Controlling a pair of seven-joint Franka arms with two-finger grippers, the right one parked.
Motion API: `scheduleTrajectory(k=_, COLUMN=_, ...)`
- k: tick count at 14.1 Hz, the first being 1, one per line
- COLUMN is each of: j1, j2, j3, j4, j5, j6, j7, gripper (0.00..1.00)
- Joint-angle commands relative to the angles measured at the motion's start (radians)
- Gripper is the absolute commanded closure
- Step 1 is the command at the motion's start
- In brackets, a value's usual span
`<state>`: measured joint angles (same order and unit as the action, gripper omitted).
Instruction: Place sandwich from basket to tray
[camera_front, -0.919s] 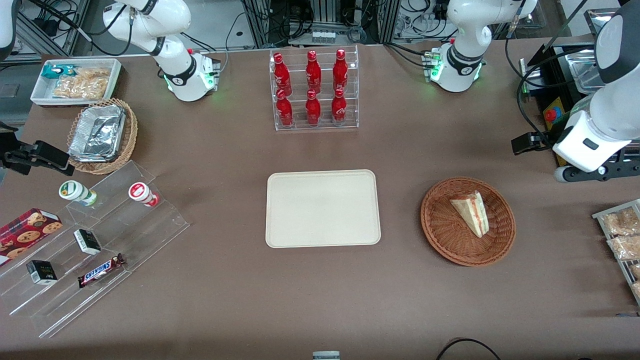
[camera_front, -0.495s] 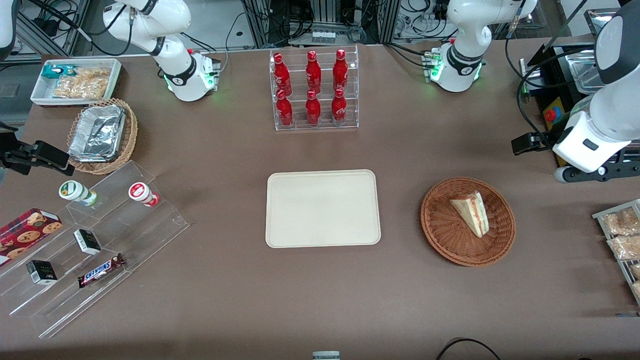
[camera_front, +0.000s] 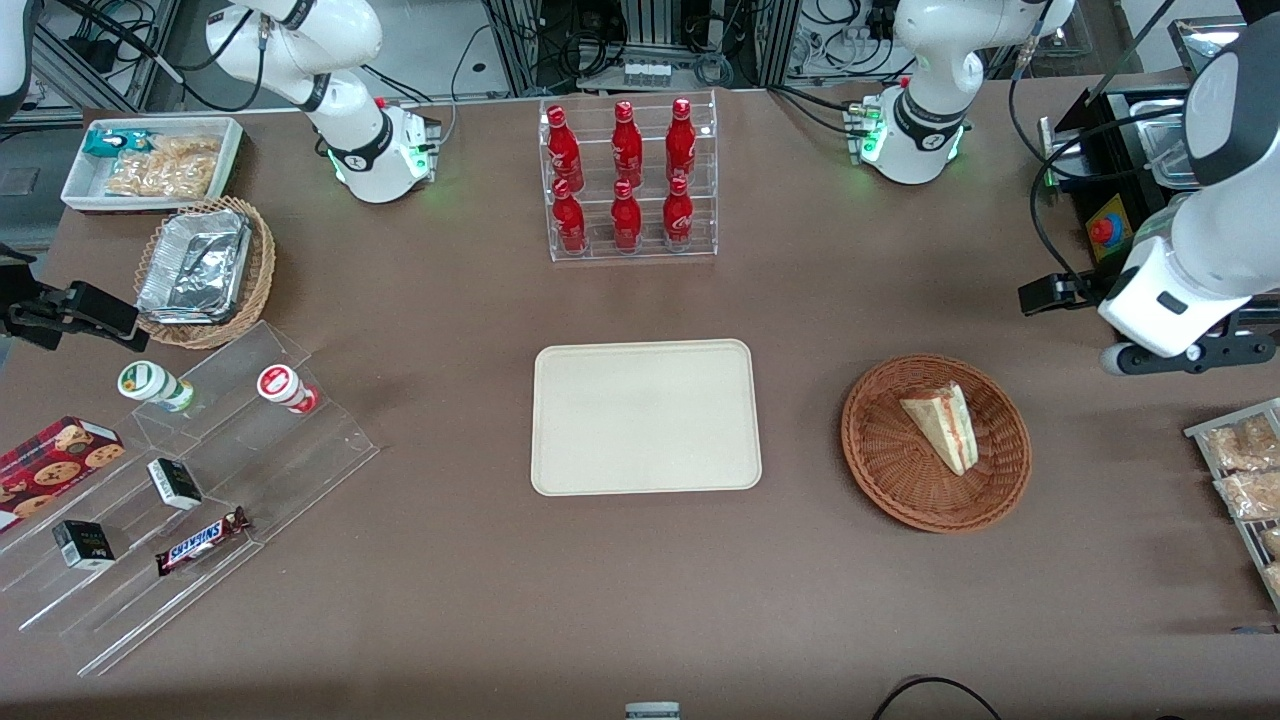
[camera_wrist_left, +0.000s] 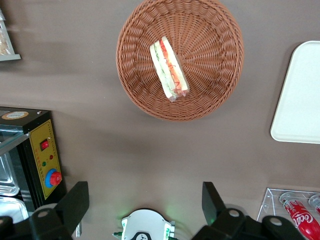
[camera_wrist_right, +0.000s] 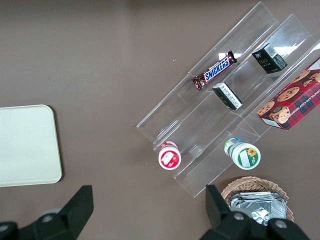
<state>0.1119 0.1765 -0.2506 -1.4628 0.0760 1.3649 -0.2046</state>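
The sandwich (camera_front: 940, 428), a pale wedge with red and green filling, lies in the round reddish-brown basket (camera_front: 880, 470). It also shows in the left wrist view (camera_wrist_left: 169, 69), lying in the basket (camera_wrist_left: 215, 75). The cream tray (camera_front: 645, 415) lies flat and bare beside the basket, toward the parked arm's end; one edge of it shows in the left wrist view (camera_wrist_left: 300, 100). My left gripper (camera_front: 1185, 352) hangs above the table, farther from the front camera than the basket and toward the working arm's end. In the left wrist view the gripper (camera_wrist_left: 144, 202) is open and empty, well apart from the basket.
A rack of red bottles (camera_front: 628, 180) stands farther back than the tray. A black box with a red button (camera_front: 1105, 228) and a rack of snack packets (camera_front: 1245, 470) sit at the working arm's end. A clear stepped shelf (camera_front: 190, 480) and a tan foil basket (camera_front: 205, 270) sit at the parked arm's end.
My left gripper has hardly moved. The sandwich, basket and tray have not moved.
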Motion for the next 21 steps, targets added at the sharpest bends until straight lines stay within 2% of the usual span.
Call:
scheduleTrajectory(k=1, j1=0.000, j2=0.056, j3=0.002, j4=0.015, j5=0.010, j6=-0.007, j7=-0.006, gripper=0.00)
scheduleTrajectory(k=4, j1=-0.001, j2=0.127, j3=0.014, j4=0.013, j5=0.008, j6=0.029, j7=-0.056, gripper=0.00)
scheduleTrajectory(k=7, j1=-0.001, j2=0.211, j3=0.016, j4=-0.002, j5=0.010, j6=0.126, j7=-0.338, gripper=0.00)
scheduleTrajectory(k=12, j1=-0.001, j2=0.213, j3=0.016, j4=-0.310, j5=0.004, j6=0.507, j7=-0.383, gripper=0.00)
scheduleTrajectory(k=16, j1=-0.003, j2=0.273, j3=0.014, j4=-0.323, j5=-0.002, j6=0.606, j7=-0.444, gripper=0.00)
scheduleTrajectory(k=21, j1=-0.001, j2=0.322, j3=0.021, j4=-0.347, j5=-0.005, j6=0.635, j7=-0.446, gripper=0.00)
